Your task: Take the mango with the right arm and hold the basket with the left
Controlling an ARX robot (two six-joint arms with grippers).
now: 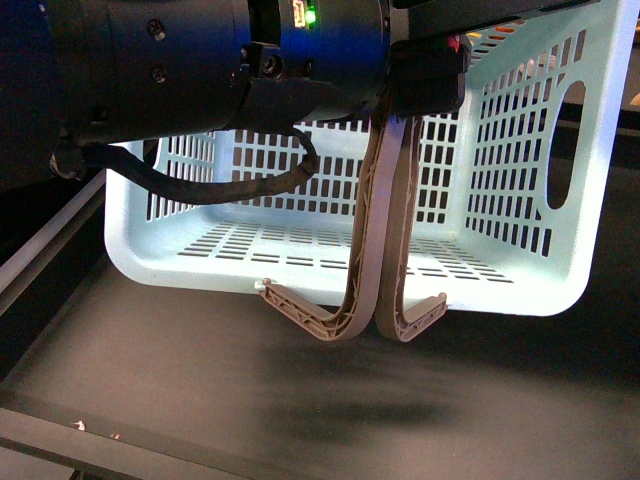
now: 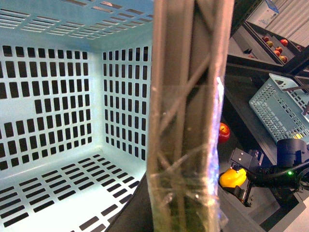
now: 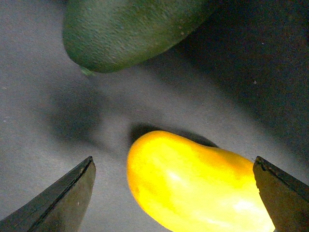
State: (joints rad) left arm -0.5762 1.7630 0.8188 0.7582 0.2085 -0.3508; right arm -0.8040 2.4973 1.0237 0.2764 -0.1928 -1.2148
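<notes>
Yellow, smooth, elongated mango (image 3: 193,191) lying whole on a dark grey matte surface (image 3: 38,121), shown from the right wrist between the two dark fingertips (image 3: 58,203) of the right gripper (image 3: 171,195). We read this claw as spread wide: one tip stands well clear of the fruit and the other just beside its far end, with no squeeze on it. A dark green rounded fruit (image 3: 130,29) lies near the mango but apart from it. In the front view the left gripper (image 1: 420,85), at the end of the bulky black left arm (image 1: 180,60), is clamped on the two grey-brown swing handles (image 1: 385,250) of the large pale blue slotted plastic basket (image 1: 520,200). The basket hangs tilted and appears lifted clear of the dark tabletop (image 1: 300,420), which carries its shadow; we see nothing inside it. We judge the holding half of the task done and the picking half at the approach stage, with closing on the mango and lifting it left to do. For clearance, only the green fruit crowds one side of the mango, and bare surface lies open elsewhere. From the left wrist, the mango sits well apart from the held basket, as do a second pale blue basket (image 2: 280,108) and a small red fruit (image 2: 223,130).
</notes>
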